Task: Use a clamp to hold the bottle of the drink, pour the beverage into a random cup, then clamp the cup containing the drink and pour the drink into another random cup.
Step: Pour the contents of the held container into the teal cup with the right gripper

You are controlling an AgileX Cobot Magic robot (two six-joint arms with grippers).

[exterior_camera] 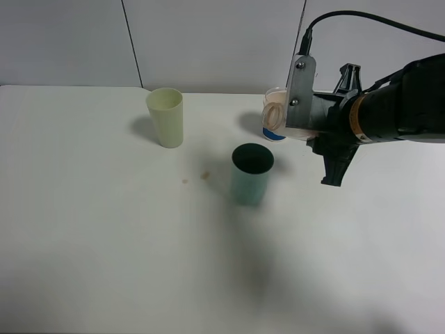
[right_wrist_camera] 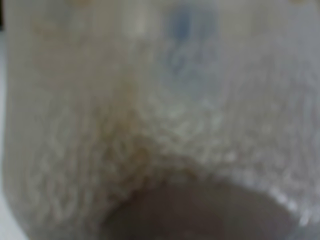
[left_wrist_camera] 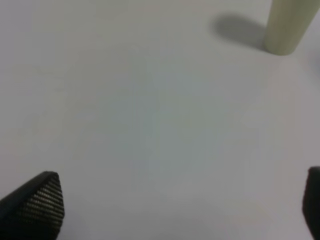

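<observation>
My right gripper (exterior_camera: pixel 295 125) is shut on the translucent bottle (exterior_camera: pixel 278 115), which is tipped onto its side with its open mouth pointing left, above and just right of the teal-green cup (exterior_camera: pixel 252 174). In the right wrist view the bottle (right_wrist_camera: pixel 160 120) fills the frame as a blur. The teal cup stands upright with a dark inside; I cannot make out any beverage in it. The pale yellow-green cup (exterior_camera: pixel 165 117) stands upright at the back left and also shows in the left wrist view (left_wrist_camera: pixel 290 25). My left gripper (left_wrist_camera: pixel 175 210) is open over bare table, far from the cups.
A blue-banded clear cup (exterior_camera: pixel 273 135) stands behind the bottle, mostly hidden. Two small brown spots (exterior_camera: pixel 205 175) lie on the white table (exterior_camera: pixel 104 243) left of the teal cup. A white wall runs along the back edge.
</observation>
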